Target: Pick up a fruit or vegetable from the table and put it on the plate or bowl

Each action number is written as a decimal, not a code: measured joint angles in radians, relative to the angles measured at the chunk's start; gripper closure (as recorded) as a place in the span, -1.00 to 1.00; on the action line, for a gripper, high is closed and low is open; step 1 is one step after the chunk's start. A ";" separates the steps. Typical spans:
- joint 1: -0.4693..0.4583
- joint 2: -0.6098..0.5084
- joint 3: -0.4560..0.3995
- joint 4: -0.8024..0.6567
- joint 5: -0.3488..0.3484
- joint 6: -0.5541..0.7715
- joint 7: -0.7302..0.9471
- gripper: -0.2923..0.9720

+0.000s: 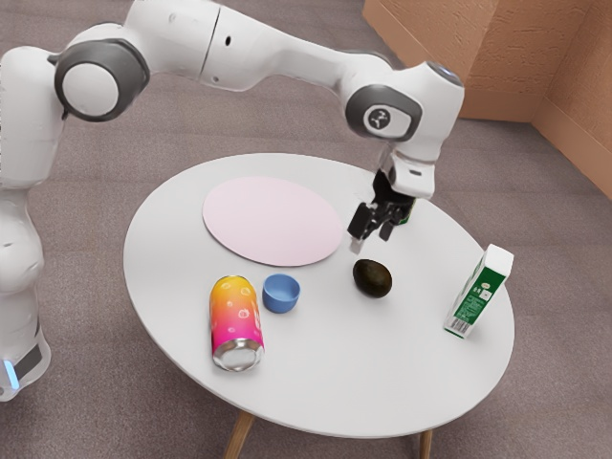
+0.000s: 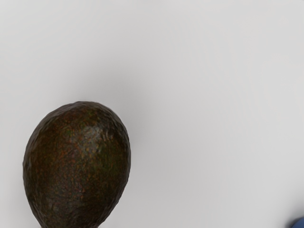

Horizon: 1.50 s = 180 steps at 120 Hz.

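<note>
A dark avocado (image 1: 372, 277) lies on the white round table (image 1: 402, 373), right of a flat pink plate (image 1: 273, 220). My gripper (image 1: 371, 237) hangs just above and behind the avocado, its two black fingers apart and open with nothing between them. In the wrist view the avocado (image 2: 77, 165) lies close under my hand on the bare white tabletop. A small blue bowl (image 1: 281, 292) stands left of the avocado, and its edge (image 2: 298, 223) peeks into the wrist view's corner.
A pink and yellow can (image 1: 235, 322) lies on its side near the table's front left. A green and white milk carton (image 1: 478, 292) stands upright at the exterior view's right edge of the table. Cardboard walls (image 1: 535, 57) rise behind.
</note>
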 joint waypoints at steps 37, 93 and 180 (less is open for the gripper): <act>-0.003 0.044 0.003 0.042 0.019 0.013 -0.019 -0.54; -0.017 0.126 0.003 0.064 0.060 0.019 -0.037 -0.54; -0.025 0.212 0.003 0.056 0.085 0.039 -0.050 -0.54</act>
